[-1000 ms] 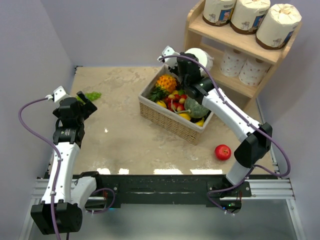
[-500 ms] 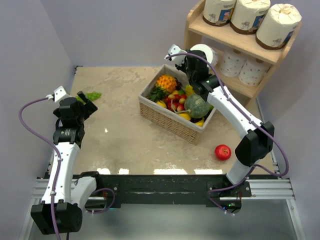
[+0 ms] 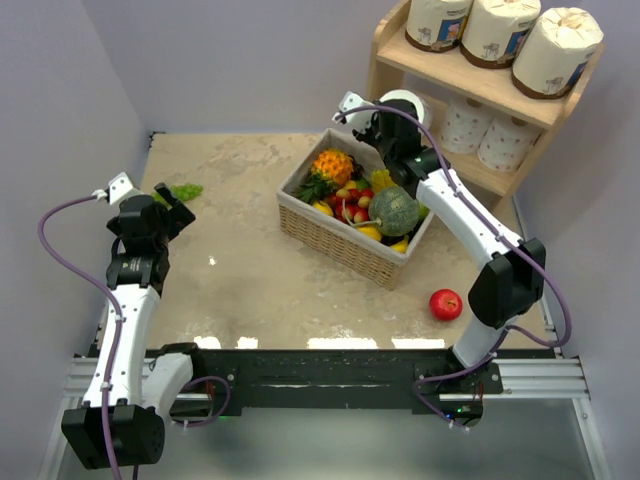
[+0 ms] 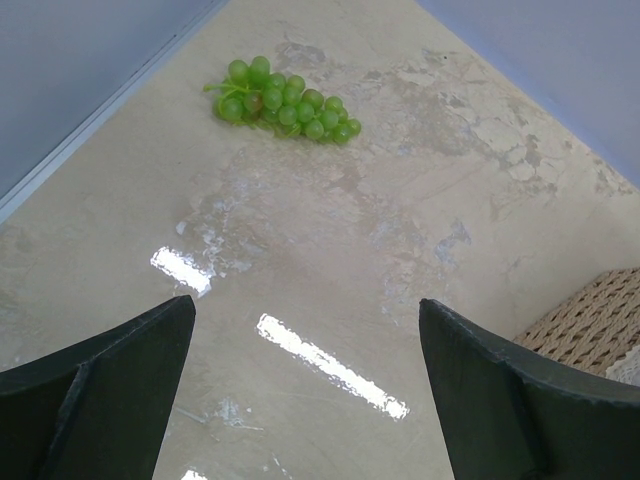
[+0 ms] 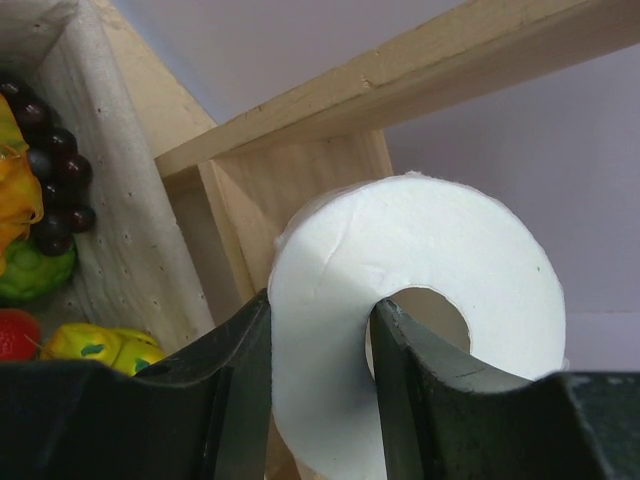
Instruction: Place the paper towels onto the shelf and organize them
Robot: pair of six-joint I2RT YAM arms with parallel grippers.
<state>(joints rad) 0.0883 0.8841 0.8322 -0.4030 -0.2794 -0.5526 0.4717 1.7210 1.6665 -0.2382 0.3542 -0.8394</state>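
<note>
Paper towels sit on both boards of the wooden shelf in the far right corner. The tan, blotchy table is shiny, and pale purple walls close it in on three sides. The shelf's top board is full with three wrapped rolls. The lower board holds two bare rolls at its right end, with open room at its left end. The wicker basket of fruit sits just beside the shelf's foot, so the gap there is tight. The right gripper holds a third bare roll at that open left end. Only the right wrist view shows how: one finger is outside the roll, one in its hole, pinching its wall. I cannot tell if the roll rests on the board. The left gripper hangs wide open near green grapes, well apart from the basket. A red apple, seen only from above, lies by the right arm.
</note>
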